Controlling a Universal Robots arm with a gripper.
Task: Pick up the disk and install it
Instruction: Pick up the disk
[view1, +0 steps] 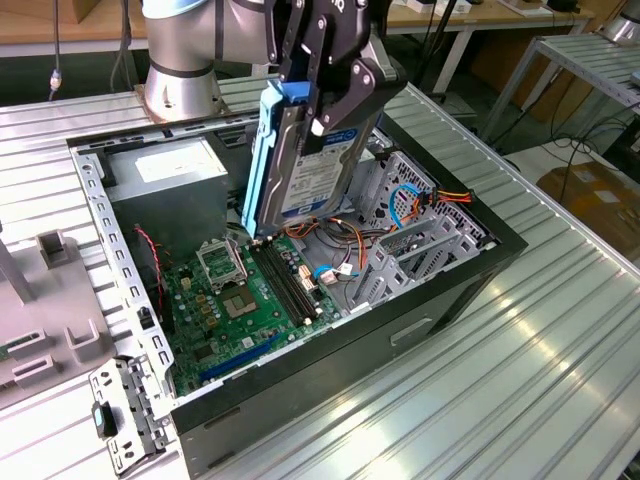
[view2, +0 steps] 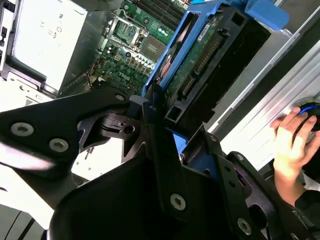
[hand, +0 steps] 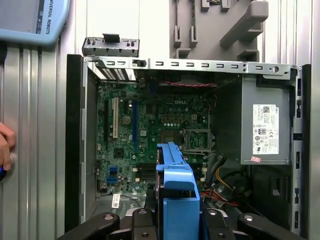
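One gripper (view1: 310, 105) clamps silver metal, blue-railed rect. disk (view1: 305, 170) above open PC (view1: 400, 330).

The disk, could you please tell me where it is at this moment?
In the exterior view, the disk stands on edge in the gripper, above the open computer case, over the green motherboard.

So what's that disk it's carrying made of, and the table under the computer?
The disk looks like bare silver metal with a paper-like white label; its blue frame looks like matte moulded plastic. The table seems to be brushed aluminium, judging by its pale grey ribbed sheen.
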